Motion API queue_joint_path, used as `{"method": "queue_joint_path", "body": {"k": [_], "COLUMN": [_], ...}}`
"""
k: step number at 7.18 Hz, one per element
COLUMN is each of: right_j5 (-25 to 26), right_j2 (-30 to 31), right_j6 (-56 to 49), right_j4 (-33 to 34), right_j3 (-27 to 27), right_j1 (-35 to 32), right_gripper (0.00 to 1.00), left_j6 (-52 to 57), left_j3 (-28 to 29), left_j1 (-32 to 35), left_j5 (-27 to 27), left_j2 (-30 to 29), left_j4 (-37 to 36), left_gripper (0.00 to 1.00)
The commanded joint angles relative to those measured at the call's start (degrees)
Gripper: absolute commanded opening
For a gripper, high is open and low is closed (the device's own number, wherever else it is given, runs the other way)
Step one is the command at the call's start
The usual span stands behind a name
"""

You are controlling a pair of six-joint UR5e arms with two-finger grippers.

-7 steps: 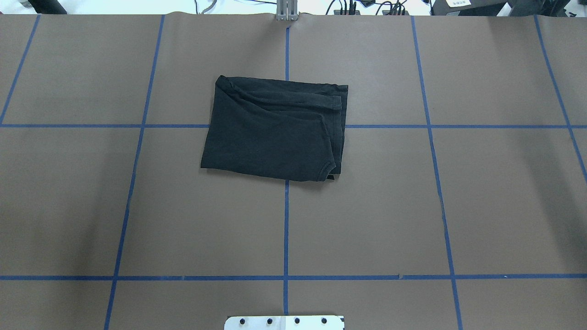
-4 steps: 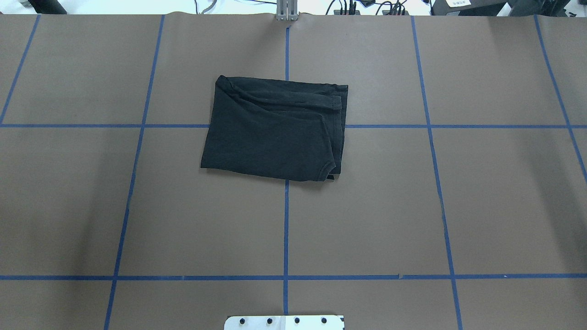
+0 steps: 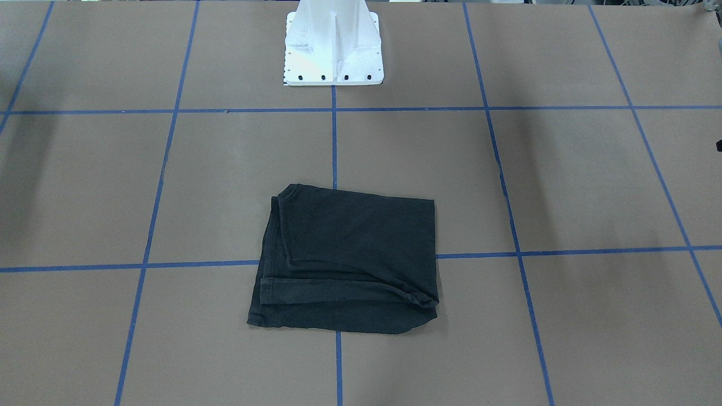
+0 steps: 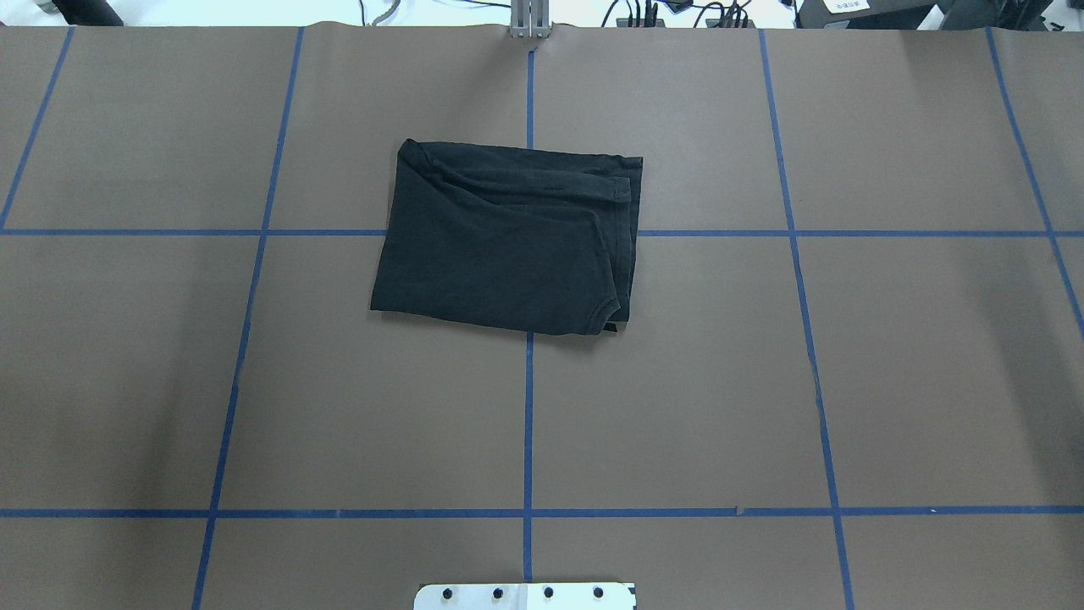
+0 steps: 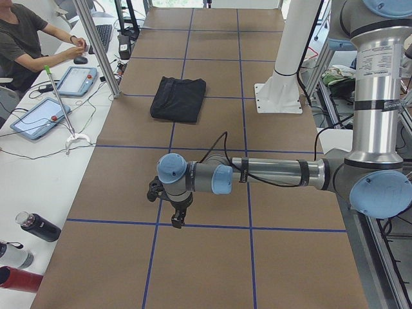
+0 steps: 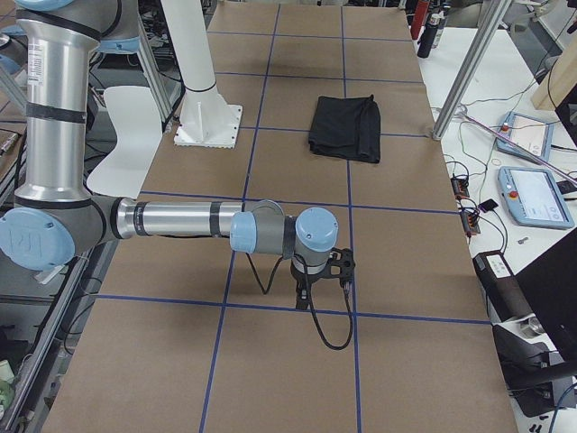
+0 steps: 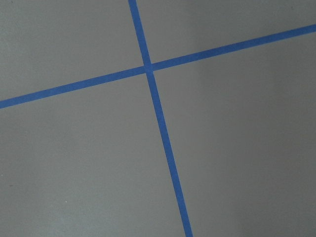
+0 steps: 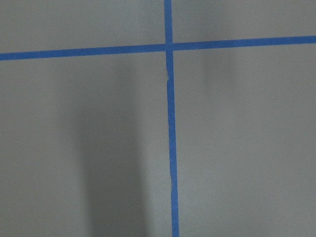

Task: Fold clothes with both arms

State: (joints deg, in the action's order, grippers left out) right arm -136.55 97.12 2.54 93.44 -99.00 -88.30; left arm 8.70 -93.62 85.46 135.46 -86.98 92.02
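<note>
Item 1: one black short-sleeved cotton T-shirt (image 4: 508,246), folded to a rough rectangle. It is laid flat mid-table over a tape crossing on the brown paper-covered table with a blue tape grid (image 4: 677,407).

Items 2–3: two black two-finger grippers, the left gripper (image 5: 175,221) and the right gripper (image 6: 311,293). Both are held over bare table, well apart from the T-shirt. How far each is parted cannot be told.

Items 4–6: one black bottle (image 5: 38,226), one pale bottle (image 5: 11,254) and one red bottle (image 5: 19,278) are laid on the white side bench (image 5: 45,167). Their contents cannot be told.
</note>
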Motion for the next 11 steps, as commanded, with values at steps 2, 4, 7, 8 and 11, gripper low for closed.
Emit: {"method": "queue_joint_path", "body": {"k": [2,4,7,8,11], "right_j5": [-0.1,-0.2,-0.2,-0.3,-0.4], "right_j2": [-0.2,-0.1,-0.2,-0.2,-0.2], "right_j6": [0.7,0.7,0.7,0.7,0.7], "right_j4": [-1.0,-0.9,-0.8,-0.8,-0.6], "right_j3": [0.2,0.1,0.0,0.0,0.2], "right_j1": [0.1,0.0,0.0,0.0,0.1], "right_gripper": [1.00,1.00,1.00,1.00,1.00], "left_j6": [-5.9,-7.5,-13.2,-13.2,-13.1], "left_j3": [-0.2,0.3,0.2,0.2,0.5], "left_j1": [0.2,0.2,0.2,0.2,0.2], "left_j5": [0.1,0.2,0.2,0.2,0.2], "left_j2": [0.0,0.1,0.1,0.1,0.1], "left_j4": [-0.1,-0.1,-0.1,-0.1,0.0], "left_gripper": [1.00,1.00,1.00,1.00,1.00]}}
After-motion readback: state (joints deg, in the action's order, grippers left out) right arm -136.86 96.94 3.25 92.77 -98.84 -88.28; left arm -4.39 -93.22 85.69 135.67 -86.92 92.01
